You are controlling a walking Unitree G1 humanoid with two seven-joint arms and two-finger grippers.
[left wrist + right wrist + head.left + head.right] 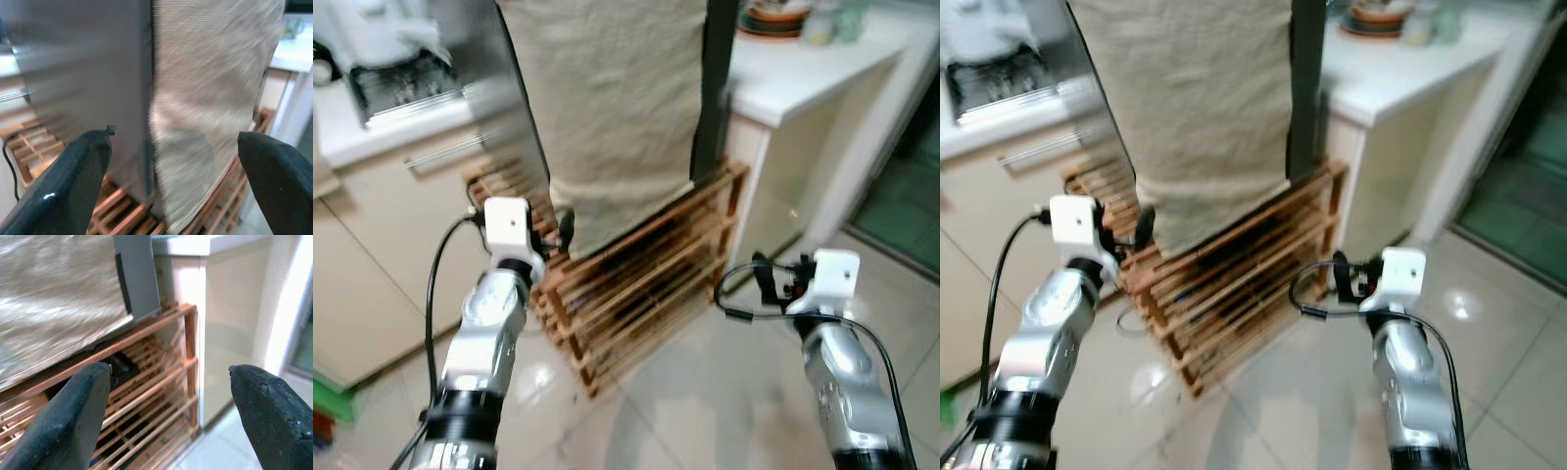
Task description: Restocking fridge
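- Kitchen, pale glossy tiled floor (705,392) with reflections; mostly bare, nothing to step over between robot and rack.
- Cream cabinets (382,264) to the left under a white worktop carrying a blurred appliance (396,69); white counter (803,69) to the right with stacked dishes (773,20) at the back, too blurred to identify further.
- Fridge (83,73), the target of the restock: tall grey metal body straight ahead, door shut as far as can be judged. Side largely covered by a beige cloth (607,108) hanging down it, probably as a dust cover; handle not made out.
- Fridge raised on a slatted wooden rack (646,284), presumably to keep it off the floor; dark shapes on the shelves, not identifiable.
- No food or stock item seen in either gripper or on the floor; stage judged early, approach to the fridge with the door yet to be opened.
- Left gripper (171,161): raised in front of the fridge's lower left corner, close to the cloth edge, fingers spread wide, holding nothing. Placed as if to reach the door edge or lift the cloth aside.
- Right gripper (166,396): held lower and further right, facing the rack's right end and the counter's side panel, fingers likewise spread, empty.
- Risk noted: cloth could snag on a finger when the door is worked.
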